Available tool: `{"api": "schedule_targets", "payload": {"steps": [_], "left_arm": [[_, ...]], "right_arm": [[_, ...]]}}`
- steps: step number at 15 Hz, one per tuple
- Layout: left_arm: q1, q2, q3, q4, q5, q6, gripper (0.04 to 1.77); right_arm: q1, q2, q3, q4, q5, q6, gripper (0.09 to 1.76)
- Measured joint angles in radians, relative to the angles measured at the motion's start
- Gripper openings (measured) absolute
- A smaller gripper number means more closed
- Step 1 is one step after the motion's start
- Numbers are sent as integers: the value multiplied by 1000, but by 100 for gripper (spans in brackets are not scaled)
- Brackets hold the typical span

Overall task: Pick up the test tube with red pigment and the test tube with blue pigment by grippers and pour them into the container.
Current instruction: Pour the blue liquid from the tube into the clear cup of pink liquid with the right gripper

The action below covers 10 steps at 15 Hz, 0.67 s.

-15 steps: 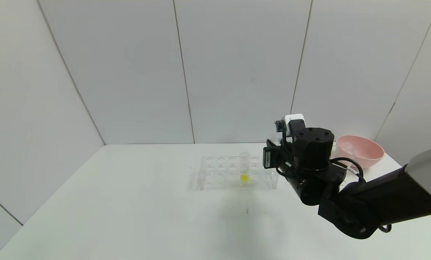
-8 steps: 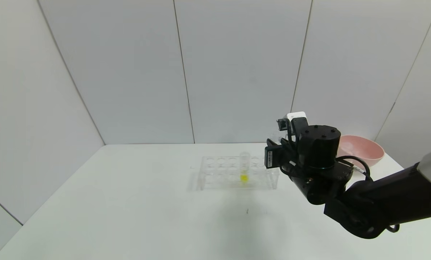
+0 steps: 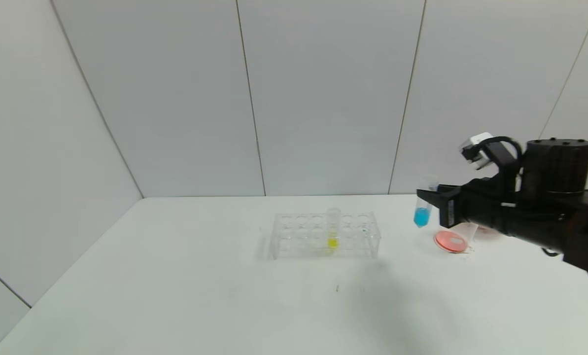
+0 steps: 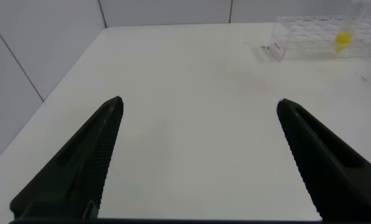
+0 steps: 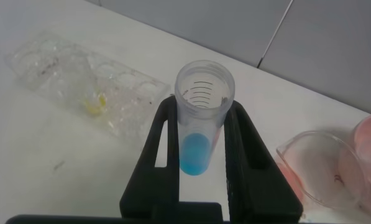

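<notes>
Above surface [image 3: 175, 296], right of clear rack [image 3: 323, 235]: right pincer [image 3: 429, 202] clamped on test tube with blue pigment [image 3: 423, 209], tube near upright, just left of container [image 3: 454, 240] holding red liquid. Left pincer [image 4: 197, 155] spread wide, empty, well above surface.

Right gripper [image 3: 434, 203] raised, fingers [image 5: 162, 146] clamped; left gripper [image 4: 197, 155] raised too, fingers spread wide.

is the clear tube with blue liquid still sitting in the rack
No, the clear tube with blue liquid is clamped in the right gripper, raised clear of the transparent rack.
</notes>
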Motion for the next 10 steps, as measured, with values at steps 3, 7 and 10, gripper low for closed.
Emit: {"api": "schedule_targets", "payload": {"steps": [3,7,10], "left_arm": [[0,0,0,0,0,0,176],[0,0,0,0,0,0,176],[0,0,0,0,0,0,176]], "right_arm": [[-246,-97,13,168,326,-121,49],[-524,-147,-27,343,581,-339,49],[-620,-111,-163,519,613,-458,49]]}}
